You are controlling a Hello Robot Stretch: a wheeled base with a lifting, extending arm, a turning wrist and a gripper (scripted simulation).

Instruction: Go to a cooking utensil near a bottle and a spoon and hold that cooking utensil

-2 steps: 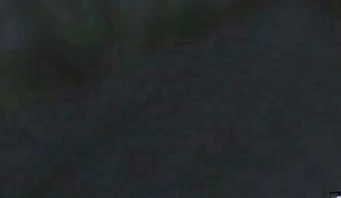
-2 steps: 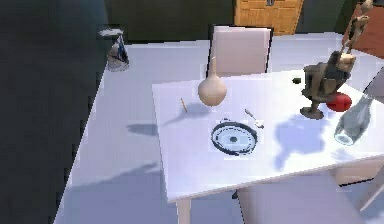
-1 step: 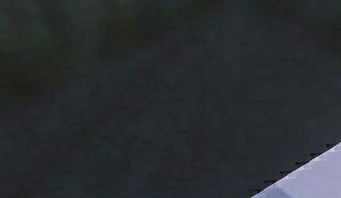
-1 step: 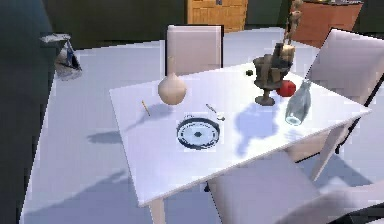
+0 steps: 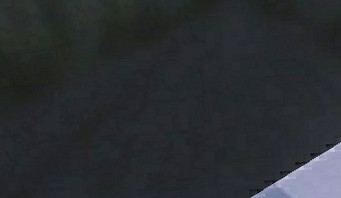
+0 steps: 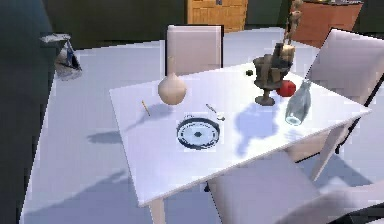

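We judge the step in hand to be the approach: a dark surface (image 5: pixel 128 90) stands close ahead, with a wedge of pale floor (image 5: pixel 329 174) at the forward view's lower right, while the table (image 6: pixel 160 165) lies out on the arm side. To do it well, we should bring the base along the table's near edge, clear of the near chair (image 6: pixel 270 190), so the reach runs past the vase (image 6: pixel 171 88) without knocking it. The utensil, we think, is one of two thin things too small to name: a pale sliver (image 6: pixel 215 112) just beyond the dish (image 6: pixel 200 132), or a short stick (image 6: pixel 146 104) beside the vase. The sliver lies nearer the clear bottle (image 6: pixel 297 103). The gripper's state we cannot tell. The dish looks bare; what the bronze cup (image 6: pixel 265 85) and the vase hold is hidden. An apple (image 6: pixel 287 88) sits between cup and bottle.
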